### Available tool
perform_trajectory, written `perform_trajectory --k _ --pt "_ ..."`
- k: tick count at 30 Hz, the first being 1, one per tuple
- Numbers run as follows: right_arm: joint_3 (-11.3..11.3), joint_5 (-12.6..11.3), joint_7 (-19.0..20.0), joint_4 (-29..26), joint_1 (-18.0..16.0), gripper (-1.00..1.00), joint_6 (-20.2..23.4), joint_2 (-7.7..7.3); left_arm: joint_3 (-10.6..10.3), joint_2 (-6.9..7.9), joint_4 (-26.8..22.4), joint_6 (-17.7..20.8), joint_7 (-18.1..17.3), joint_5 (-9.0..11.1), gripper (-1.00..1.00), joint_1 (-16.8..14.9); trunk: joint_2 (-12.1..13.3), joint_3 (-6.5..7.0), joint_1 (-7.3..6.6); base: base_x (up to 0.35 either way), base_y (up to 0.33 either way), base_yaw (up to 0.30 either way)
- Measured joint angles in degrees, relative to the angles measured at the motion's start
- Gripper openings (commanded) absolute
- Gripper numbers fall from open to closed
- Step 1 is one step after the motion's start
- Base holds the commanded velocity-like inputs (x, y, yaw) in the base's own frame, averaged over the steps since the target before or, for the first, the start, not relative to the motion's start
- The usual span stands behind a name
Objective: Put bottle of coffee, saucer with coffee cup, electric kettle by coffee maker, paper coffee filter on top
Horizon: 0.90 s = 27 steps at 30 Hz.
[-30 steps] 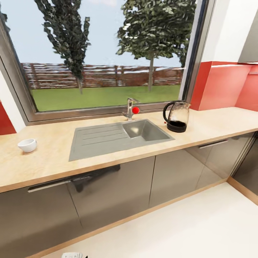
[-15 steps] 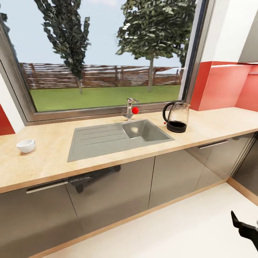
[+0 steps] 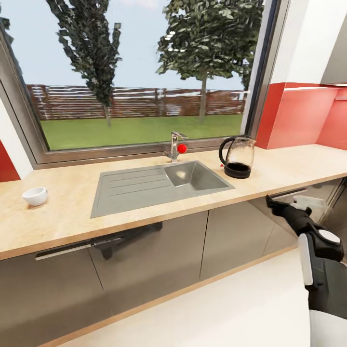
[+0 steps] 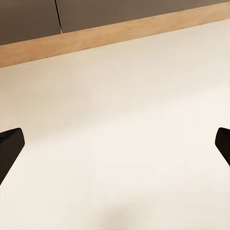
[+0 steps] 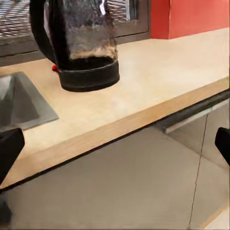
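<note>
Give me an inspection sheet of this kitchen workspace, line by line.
Surface: wooden countertop with inset sink and drainer.
Job's things: electric kettle upright beside the sink; white coffee cup far along the counter.
Clutter: nothing seen.
Grippers: right gripper open, below the counter edge near the kettle; left gripper open over the floor.
Cables: nothing seen.
Surroundings: faucet, window, red wall, grey cabinets.

No readable text, label, brand or number shows anywhere.

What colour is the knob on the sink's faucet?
Red. The round knob sits on the side of the metal faucet, clearest in the head view.
</note>
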Motion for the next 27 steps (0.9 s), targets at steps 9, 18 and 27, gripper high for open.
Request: perform_trajectory --k 9,18,27 --pt "18.56 -0.04 -19.25 32.53 -27.38 1.00 0.84 12.70 0.05 0.00 -0.07 0.00 0.00 0.00 1.00 -0.01 0.00 0.00 0.00 0.000 0.000 0.000" --pt "19.29 -1.12 -20.66 46.59 -33.74 1.00 -6.03 15.20 0.47 0.01 -0.21 0.01 0.01 0.00 1.00 0.02 0.00 -0.01 -0.01 0.067 -0.049 0.092" --pt "19.39 -5.12 -20.53 47.84 -33.76 1.00 -6.37 15.31 0.95 0.01 -0.22 0.01 0.01 -0.01 1.00 0.03 0.00 -0.01 0.00 0.015 -0.012 0.259"
